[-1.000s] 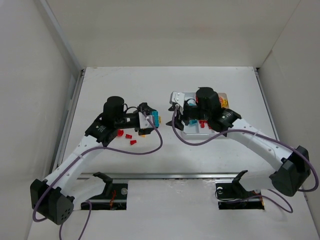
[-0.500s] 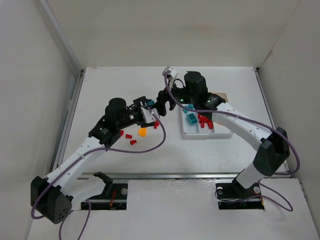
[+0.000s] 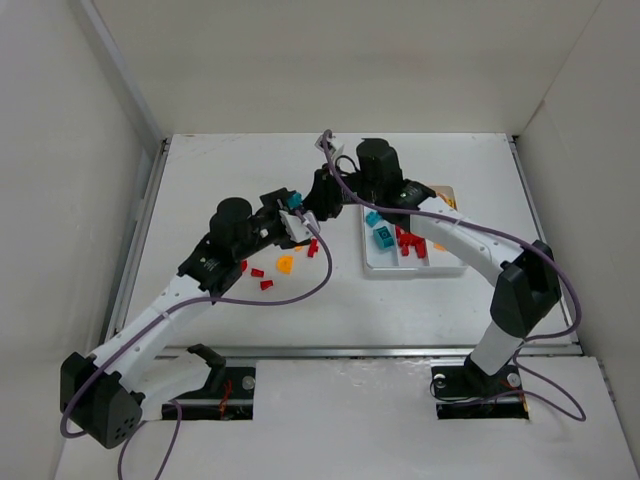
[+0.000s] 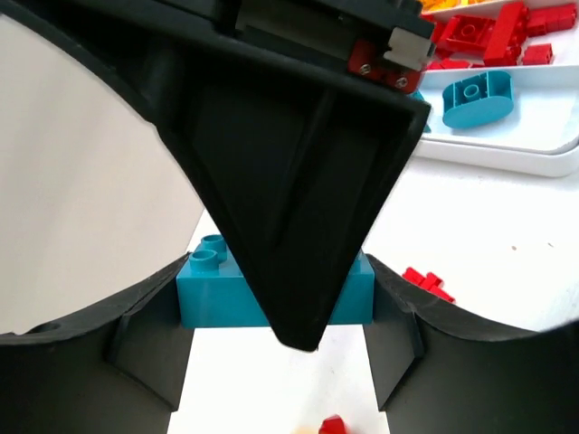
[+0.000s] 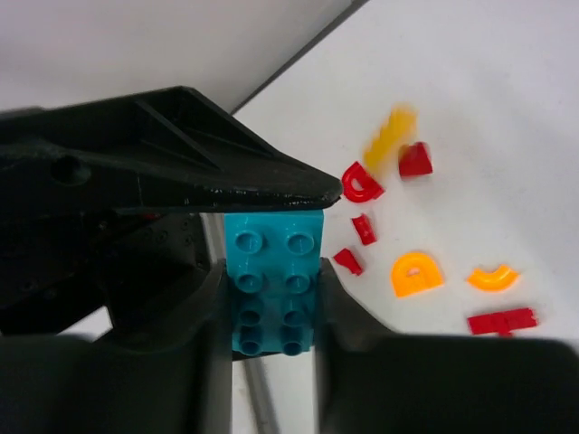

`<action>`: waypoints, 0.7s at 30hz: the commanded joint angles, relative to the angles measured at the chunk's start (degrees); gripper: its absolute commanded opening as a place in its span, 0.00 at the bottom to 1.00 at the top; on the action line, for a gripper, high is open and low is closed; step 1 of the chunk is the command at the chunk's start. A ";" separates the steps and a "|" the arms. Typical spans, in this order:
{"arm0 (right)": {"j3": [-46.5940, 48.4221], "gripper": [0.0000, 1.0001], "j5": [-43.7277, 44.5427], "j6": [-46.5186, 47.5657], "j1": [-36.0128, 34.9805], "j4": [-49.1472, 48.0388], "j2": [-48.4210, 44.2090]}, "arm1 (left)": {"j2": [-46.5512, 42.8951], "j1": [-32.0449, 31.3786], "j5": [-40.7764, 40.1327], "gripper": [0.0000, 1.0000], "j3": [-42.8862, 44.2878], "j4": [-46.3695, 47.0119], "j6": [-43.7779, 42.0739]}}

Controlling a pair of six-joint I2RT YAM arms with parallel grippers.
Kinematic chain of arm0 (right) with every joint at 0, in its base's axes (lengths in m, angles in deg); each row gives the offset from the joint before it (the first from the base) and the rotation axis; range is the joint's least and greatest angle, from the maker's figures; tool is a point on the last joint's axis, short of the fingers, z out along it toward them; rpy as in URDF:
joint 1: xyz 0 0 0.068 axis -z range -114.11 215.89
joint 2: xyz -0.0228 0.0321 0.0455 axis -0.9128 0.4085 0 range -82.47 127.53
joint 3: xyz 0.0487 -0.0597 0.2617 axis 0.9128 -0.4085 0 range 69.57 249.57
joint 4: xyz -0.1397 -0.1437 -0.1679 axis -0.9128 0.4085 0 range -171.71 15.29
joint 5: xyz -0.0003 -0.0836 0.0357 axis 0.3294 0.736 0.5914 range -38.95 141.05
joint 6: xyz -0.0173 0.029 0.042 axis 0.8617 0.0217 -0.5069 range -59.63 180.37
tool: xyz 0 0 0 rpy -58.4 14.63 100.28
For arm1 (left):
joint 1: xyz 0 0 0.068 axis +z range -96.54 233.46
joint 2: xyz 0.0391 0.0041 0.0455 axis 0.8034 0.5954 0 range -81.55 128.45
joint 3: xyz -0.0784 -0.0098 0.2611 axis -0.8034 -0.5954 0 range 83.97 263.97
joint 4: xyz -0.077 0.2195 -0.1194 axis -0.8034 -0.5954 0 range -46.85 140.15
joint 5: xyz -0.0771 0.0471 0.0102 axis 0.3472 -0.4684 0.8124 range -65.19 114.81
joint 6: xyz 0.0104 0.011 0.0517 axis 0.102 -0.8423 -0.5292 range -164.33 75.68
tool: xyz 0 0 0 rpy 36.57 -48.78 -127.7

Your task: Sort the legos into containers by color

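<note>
1. Left wrist view: a teal-blue rectangular plastic brick (image 4: 210, 291) sits end to end between the pads of the left gripper (image 4: 276, 303), which is clenched on it. One black finger of the right gripper (image 5: 271, 307) crosses in front.
2. From the right wrist, the right gripper pinches that brick across its narrow width, both pads flush on the side walls and the studs facing the camera. Both tools grasp one piece, which looks to me like a hand-over in mid-air.
3. From above, the brick hangs over the middle of the white table surface (image 3: 220, 170), well to the left of the white rectangular plastic tray (image 3: 372, 266). The tray lies toward the surface's right edge.
4. The tray's left compartment holds teal pieces, the middle one red and the right one orange.
5. Loose red and orange plastic bricks (image 3: 286, 264) lie on the surface toward its near edge from the grippers, not yet sorted.
6. I'd judge the brick light, rigid and rather slick. It wants holding on its flat parallel walls, never on the studs or a corner, where it could twist and pop free.
</note>
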 commanded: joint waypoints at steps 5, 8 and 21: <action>2.37 0.00 -2.76 1.12 0.15 -4.05 -0.68 | -1.02 -1.37 0.99 0.00 -0.20 1.74 1.56; 1.84 0.00 -2.07 1.12 0.15 -4.05 -0.68 | -1.02 -1.37 0.99 0.00 -0.20 1.74 1.56; -11.51 0.00 14.71 -3.45 10.07 -3.44 -8.32 | -1.02 -1.37 -4.19 0.99 -0.73 0.07 7.10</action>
